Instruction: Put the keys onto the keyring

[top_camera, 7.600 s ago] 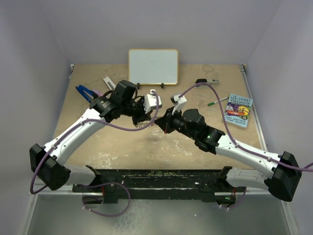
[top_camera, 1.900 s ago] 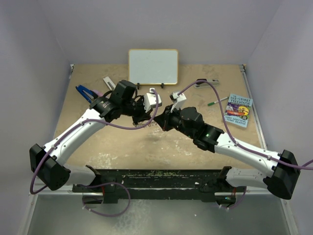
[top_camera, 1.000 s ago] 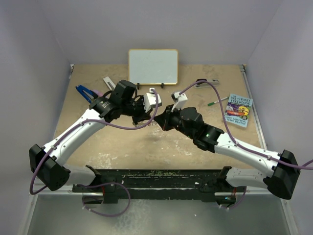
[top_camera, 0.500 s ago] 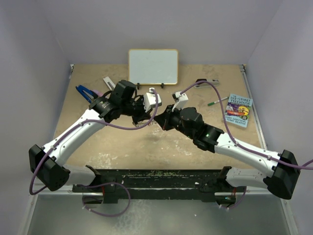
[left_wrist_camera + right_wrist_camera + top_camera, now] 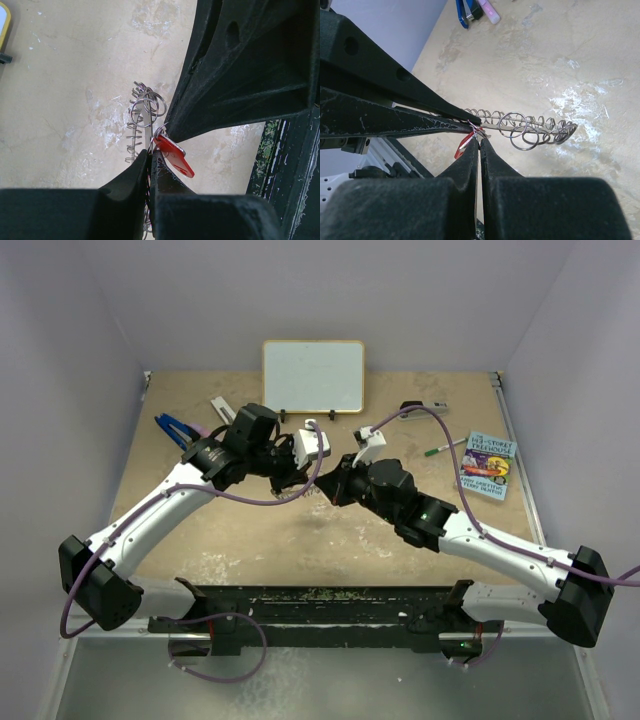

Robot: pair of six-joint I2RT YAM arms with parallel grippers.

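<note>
The keyring (image 5: 535, 125) is a flat grey metal ring seen edge-on, with several small wire rings round its rim; it also shows in the left wrist view (image 5: 144, 117). My left gripper (image 5: 150, 152) is shut on its rim and holds it above the table. The key (image 5: 172, 157) has a red head that hangs at the ring's rim, beside the left fingertips. My right gripper (image 5: 479, 141) is shut on the key's (image 5: 462, 146) silver end, right at the rim. In the top view the left gripper (image 5: 298, 480) and the right gripper (image 5: 328, 488) meet tip to tip over the table's middle.
A whiteboard (image 5: 313, 375) stands at the back. A book (image 5: 489, 466) and a green-tipped pen (image 5: 440, 449) lie at the right. Blue-handled tools (image 5: 172, 428) lie at the back left. A black rail (image 5: 320, 605) runs along the front edge.
My right gripper has edged a little to the left and back, closer against the left gripper. The left arm and the keyring have stayed in place.
</note>
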